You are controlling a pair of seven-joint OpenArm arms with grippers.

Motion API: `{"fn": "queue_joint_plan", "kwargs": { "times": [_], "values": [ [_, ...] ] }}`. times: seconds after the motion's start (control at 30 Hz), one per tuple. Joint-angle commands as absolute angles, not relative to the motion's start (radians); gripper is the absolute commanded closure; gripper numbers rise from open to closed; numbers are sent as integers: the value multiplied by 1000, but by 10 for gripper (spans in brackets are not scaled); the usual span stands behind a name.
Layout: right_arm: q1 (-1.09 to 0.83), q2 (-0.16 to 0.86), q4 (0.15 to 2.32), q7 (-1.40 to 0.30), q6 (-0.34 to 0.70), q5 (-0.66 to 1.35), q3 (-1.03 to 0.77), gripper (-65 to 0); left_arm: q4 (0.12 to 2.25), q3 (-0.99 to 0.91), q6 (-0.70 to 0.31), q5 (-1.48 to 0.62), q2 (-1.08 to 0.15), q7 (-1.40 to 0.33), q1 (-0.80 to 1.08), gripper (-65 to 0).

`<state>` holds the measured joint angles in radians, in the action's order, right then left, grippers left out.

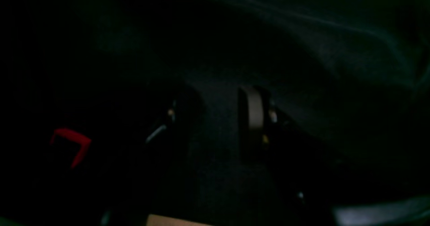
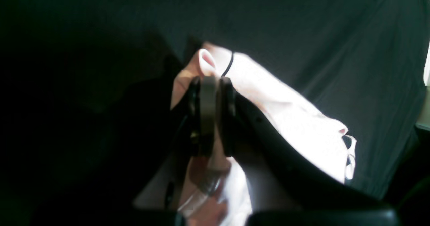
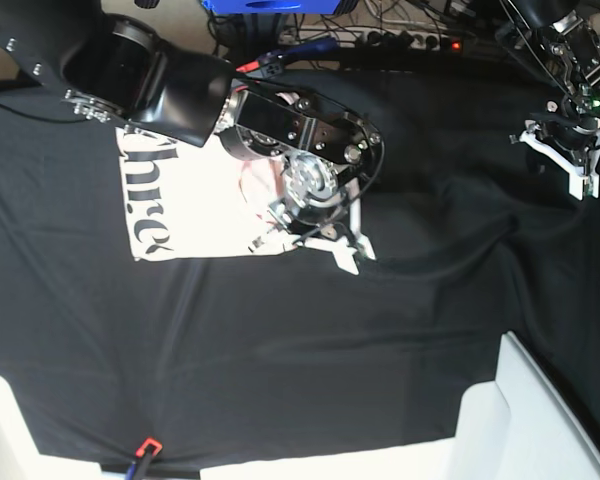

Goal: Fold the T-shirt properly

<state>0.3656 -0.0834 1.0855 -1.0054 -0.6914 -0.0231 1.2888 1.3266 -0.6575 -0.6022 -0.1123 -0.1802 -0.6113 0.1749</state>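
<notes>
The pale pink T-shirt (image 3: 200, 200) lies on the black table cloth at the left, with black serif lettering showing along its left edge. My right gripper (image 3: 325, 235) is down at the shirt's right edge. In the right wrist view that gripper (image 2: 211, 81) is shut, pinching a raised fold of the T-shirt (image 2: 295, 118), and pink fabric bunches above and below the fingers. My left gripper (image 3: 570, 165) hangs at the far right over bare black cloth, away from the shirt. The dark left wrist view shows the left gripper (image 1: 215, 95) open, with only cloth between its fingers.
The black table cloth (image 3: 310, 340) is wrinkled mainly at the right. White boxes stand at the front right (image 3: 540, 420) and the front left corner (image 3: 0, 430). A small red-tipped tool (image 3: 145, 447) lies at the front edge. Cables and a power strip (image 3: 410, 40) run along the back.
</notes>
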Motion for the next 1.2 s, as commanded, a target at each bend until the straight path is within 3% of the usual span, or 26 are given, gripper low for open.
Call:
{"fn": "queue_joint_plan", "kwargs": {
  "times": [0.0,0.57,0.63,0.73,0.8,0.93,1.17],
  "values": [
    [394,-101,1115,-997,-698,-42,1282,0,1340,-659,-602,-125,-199,-593,171,-230],
    [423,-94,1116,-987,-698,-42,1280,-9,1340,-659,-602,-119,-199,-595,173,-230],
    [412,-94,1116,-987,-698,-42,1280,-102,1340,-659,-602,-119,-199,-595,173,-230],
    [397,-97,1124,-993,-698,-42,1280,-318,1340,-659,-602,-119,-199,-595,173,-230],
    [394,-97,1125,-993,-698,-42,1282,-399,1340,-659,-602,-124,-199,-595,173,-230],
    [395,-71,1251,-1015,-698,-105,1271,-392,1340,-659,-602,-125,-197,-595,173,-230],
    [300,-4,1514,-1129,-698,-274,918,-396,1351,-539,-604,-127,-177,-598,182,-232]
  ]
}}
